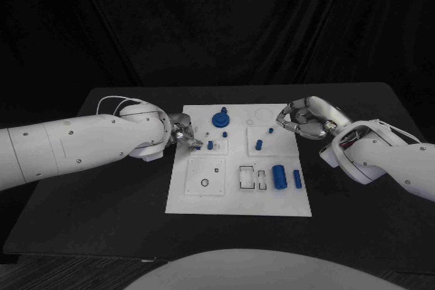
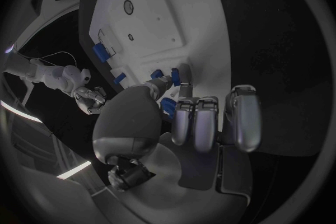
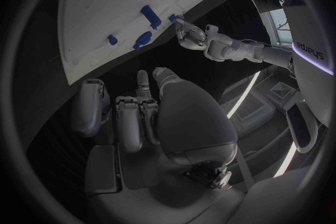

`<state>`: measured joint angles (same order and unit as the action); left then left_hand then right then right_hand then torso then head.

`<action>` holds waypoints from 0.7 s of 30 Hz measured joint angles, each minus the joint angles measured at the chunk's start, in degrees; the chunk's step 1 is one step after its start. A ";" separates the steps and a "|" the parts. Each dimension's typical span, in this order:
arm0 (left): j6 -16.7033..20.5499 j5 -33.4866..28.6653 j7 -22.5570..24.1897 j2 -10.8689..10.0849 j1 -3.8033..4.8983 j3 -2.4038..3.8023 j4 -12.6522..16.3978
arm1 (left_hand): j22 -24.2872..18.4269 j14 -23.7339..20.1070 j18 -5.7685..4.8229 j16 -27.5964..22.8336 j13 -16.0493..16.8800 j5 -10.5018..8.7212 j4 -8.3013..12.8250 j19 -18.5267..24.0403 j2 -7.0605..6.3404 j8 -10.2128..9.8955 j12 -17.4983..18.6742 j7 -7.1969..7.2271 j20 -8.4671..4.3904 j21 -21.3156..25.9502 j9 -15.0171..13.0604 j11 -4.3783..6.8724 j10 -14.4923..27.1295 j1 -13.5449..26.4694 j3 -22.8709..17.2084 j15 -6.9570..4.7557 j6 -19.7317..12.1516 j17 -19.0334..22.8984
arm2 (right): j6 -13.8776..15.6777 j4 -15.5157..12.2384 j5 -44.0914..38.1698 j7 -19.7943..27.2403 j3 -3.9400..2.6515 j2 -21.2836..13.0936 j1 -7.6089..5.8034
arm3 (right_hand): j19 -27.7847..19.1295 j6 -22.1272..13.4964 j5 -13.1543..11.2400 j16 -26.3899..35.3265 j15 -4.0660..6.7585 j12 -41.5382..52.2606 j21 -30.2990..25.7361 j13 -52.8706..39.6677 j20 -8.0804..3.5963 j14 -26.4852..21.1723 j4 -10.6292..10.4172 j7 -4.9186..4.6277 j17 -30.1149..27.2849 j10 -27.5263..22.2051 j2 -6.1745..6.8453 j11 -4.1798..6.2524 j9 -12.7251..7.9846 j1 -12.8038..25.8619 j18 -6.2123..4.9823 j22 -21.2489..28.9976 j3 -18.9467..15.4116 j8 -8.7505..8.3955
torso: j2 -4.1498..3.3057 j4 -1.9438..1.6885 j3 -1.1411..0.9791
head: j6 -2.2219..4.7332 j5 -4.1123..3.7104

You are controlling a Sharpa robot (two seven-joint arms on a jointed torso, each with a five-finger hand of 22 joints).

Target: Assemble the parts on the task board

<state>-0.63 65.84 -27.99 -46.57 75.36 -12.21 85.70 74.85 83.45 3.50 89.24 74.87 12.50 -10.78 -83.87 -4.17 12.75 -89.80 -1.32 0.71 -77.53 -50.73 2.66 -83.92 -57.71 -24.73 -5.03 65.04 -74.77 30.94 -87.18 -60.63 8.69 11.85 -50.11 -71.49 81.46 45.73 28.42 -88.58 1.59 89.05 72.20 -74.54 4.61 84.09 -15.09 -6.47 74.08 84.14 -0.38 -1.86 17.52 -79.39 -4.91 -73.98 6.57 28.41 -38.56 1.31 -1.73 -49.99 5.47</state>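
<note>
While I scan from the near edge of the task board (image 1: 237, 205) outward, I first meet two blue cylinders (image 1: 280, 176) lying side by side at its near right, next to small rectangular slots (image 1: 246, 176). Left of them sits a raised square plate (image 1: 205, 177) with small holes. I judge these parts light, rigid plastic, smooth enough to roll or slip, so I would pinch a cylinder across its middle rather than at its ends.

Farther in, my left hand (image 1: 181, 134) is at the board's left edge, its fingertips down among a few small blue pieces (image 1: 210, 145). From the left wrist view the thumb and a finger seem to close around one small blue part (image 2: 158, 74), but I cannot tell for certain whether it is held or only touched. Such a short peg would tip easily; a grip low on its body looks safest.

My right hand (image 1: 303, 117) hovers off the board's far right corner, fingers curled in, holding nothing that I can see.

Between both hands, a round blue knob (image 1: 220, 119) stands near the far edge, with a shallow ring recess (image 1: 264, 114) beside it.

Black table (image 1: 109, 202) lies bare on both sides of the board, giving each arm room to withdraw outward; the middle of the board is crowded, so crossing low there risks knocking pieces.
</note>
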 measured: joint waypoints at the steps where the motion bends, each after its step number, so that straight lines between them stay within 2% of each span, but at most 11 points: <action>1: -0.05 0.00 -0.01 0.01 -0.02 -0.01 -0.03 | 0.00 0.00 -0.01 0.00 0.00 -1.02 -1.42 0.00 -0.25 -0.05 0.00 0.02 0.00 0.00 -0.11 0.00 0.00 0.45 1.43 0.00 0.01 0.00 | 0.00 0.00 0.00 -0.01 0.00 0.00 0.01 | 0.00 0.00 0.00 0.00 0.00 0.00 0.00 0.00 0.00 0.00 0.00 0.00 0.00 0.00 0.00 0.00 0.00 0.00 0.00 0.00 0.00 0.00 | 0.00 0.00 0.00 | 0.00 0.01; 3: -0.13 0.00 -0.01 0.09 -0.09 -0.03 -0.09 | 0.00 0.00 0.00 0.00 0.00 -2.88 -2.45 0.00 0.50 -0.11 0.00 0.19 0.00 0.00 -0.30 0.00 0.00 1.77 2.47 0.00 0.17 0.00 | 0.00 0.01 0.00 -0.04 0.00 0.00 0.01 | 0.00 0.00 0.89 0.00 0.00 0.00 0.00 0.00 0.00 0.00 0.00 0.00 0.00 0.00 0.00 0.00 0.00 0.00 0.00 0.00 0.00 0.00 | 0.00 0.01 0.00 | 0.00 0.01; 7: -0.30 -0.03 0.03 0.20 -0.11 -0.03 -0.17 | 0.00 0.00 0.00 0.00 0.00 -4.78 -4.15 0.00 0.61 -0.52 0.00 0.18 0.01 0.01 -0.29 -0.01 0.00 1.88 5.54 0.01 0.17 0.00 | 0.00 0.02 0.00 -0.10 0.00 0.00 0.04 | 0.00 0.00 0.87 0.00 0.00 0.00 0.00 0.00 0.00 0.00 0.00 0.00 0.00 0.00 0.00 0.00 -0.01 0.00 0.00 0.00 0.00 0.16 | -0.01 0.01 -0.01 | 0.00 0.01; 9: -0.35 -0.06 0.09 0.23 -0.12 -0.03 -0.23 | 0.00 0.00 0.00 0.00 0.00 -4.79 -4.15 0.00 1.34 -0.55 0.00 0.18 0.01 0.01 -0.29 -0.01 0.00 2.60 6.22 0.01 0.17 0.00 | 0.00 0.02 0.00 -0.13 0.00 0.01 0.05 | 0.00 0.00 0.87 0.00 0.00 0.00 0.00 0.00 0.00 0.00 0.00 0.00 0.00 0.00 0.00 0.00 -0.01 0.00 0.00 0.00 0.00 0.16 | -0.01 0.01 -0.01 | 0.00 0.01; 21: -0.40 -0.31 0.86 0.50 -0.24 -0.02 -0.47 | 0.00 0.00 0.00 0.00 0.00 -5.20 -5.02 0.01 1.32 -0.56 0.00 0.18 0.02 0.01 -0.26 -0.01 0.00 2.58 7.08 0.01 0.17 0.00 | -0.03 0.07 0.00 -0.33 0.00 0.14 0.15 | -0.01 -0.21 0.88 0.00 0.00 0.00 -0.39 0.00 -0.01 0.00 0.01 -0.20 0.00 0.00 0.00 0.00 -0.20 -0.01 0.00 0.00 0.01 0.16 | -0.01 0.00 -0.01 | 0.00 -0.02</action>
<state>-1.03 65.53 -27.13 -46.07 75.11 -12.23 85.23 74.85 83.45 3.50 89.24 74.87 7.31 -15.79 -83.86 -2.86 12.19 -89.80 -1.14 0.73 -77.51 -51.00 2.64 -83.92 -55.13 -17.64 -5.02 65.20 -74.77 30.92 -87.11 -60.63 8.37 11.85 -49.97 -71.34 81.45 45.52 29.29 -88.58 1.59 89.05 71.81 -74.54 4.60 84.09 -15.08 -6.66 74.08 84.14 -0.38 -1.86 17.32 -79.40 -4.91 -73.98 6.58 28.58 -38.57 1.31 -1.74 -49.99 5.45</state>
